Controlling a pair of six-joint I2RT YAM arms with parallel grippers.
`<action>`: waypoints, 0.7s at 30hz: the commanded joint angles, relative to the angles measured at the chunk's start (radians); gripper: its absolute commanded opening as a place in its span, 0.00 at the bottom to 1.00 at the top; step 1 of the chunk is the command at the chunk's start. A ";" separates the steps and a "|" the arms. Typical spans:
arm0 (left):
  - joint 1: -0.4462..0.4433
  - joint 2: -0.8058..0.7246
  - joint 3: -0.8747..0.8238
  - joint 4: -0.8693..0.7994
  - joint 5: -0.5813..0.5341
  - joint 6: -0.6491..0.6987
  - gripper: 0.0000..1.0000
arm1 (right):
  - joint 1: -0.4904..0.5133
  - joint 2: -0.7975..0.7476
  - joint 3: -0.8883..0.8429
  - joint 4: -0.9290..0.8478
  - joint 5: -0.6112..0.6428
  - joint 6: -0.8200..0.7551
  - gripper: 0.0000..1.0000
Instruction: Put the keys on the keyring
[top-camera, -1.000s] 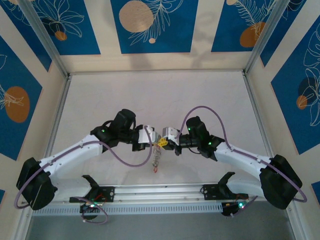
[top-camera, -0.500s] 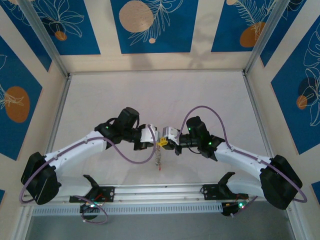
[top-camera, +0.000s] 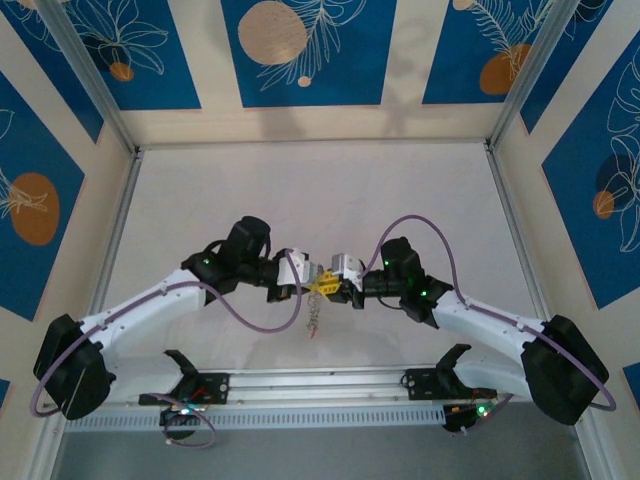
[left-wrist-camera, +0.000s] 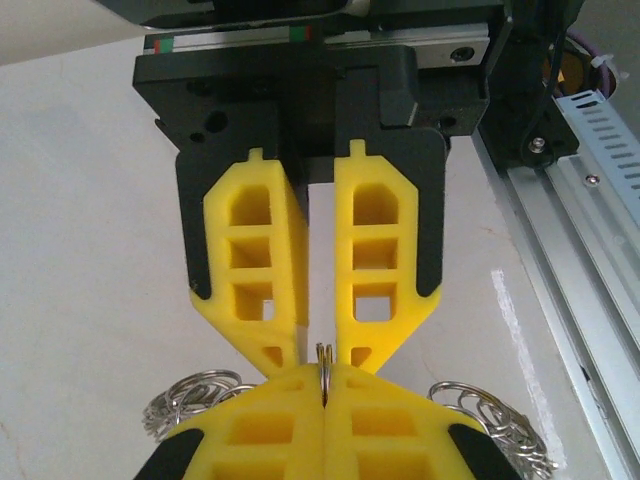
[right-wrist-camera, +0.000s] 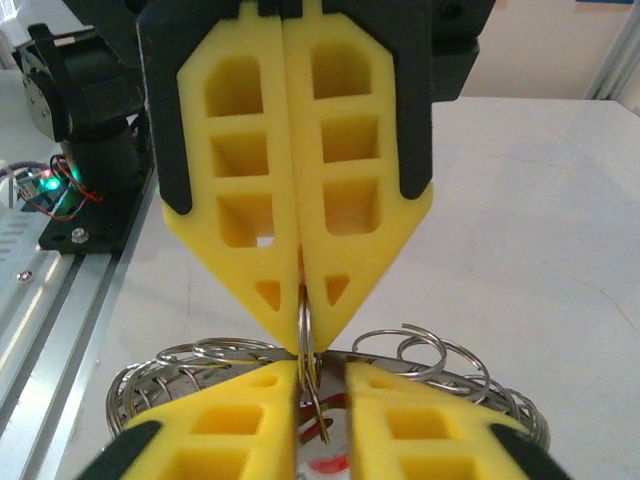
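left arm's elbow swung back out to the left and the right arm's elbow eased slightly outward, tips meeting nose to nose

left gripper (left-wrist-camera: 323, 375) is pinched tight on a thin loop of the keyring (right-wrist-camera: 306, 335). right gripper (right-wrist-camera: 318, 372) is a crack open with that loop in its gap, and a red key (right-wrist-camera: 325, 465) hangs well below, seen between its fingers.

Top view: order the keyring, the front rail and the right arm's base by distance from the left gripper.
1. keyring, hanging just below the left gripper.
2. front rail, toward the near edge.
3. right arm's base, far lower right.
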 joint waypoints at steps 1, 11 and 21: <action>0.007 -0.034 -0.009 0.108 0.089 -0.032 0.00 | -0.004 -0.021 -0.019 0.043 -0.016 0.019 0.15; 0.007 -0.070 -0.059 0.162 0.008 -0.077 0.00 | -0.014 -0.051 -0.039 0.086 0.000 0.040 0.00; 0.007 -0.057 -0.029 -0.080 -0.131 -0.003 0.00 | -0.080 -0.195 -0.069 0.080 -0.018 0.079 0.00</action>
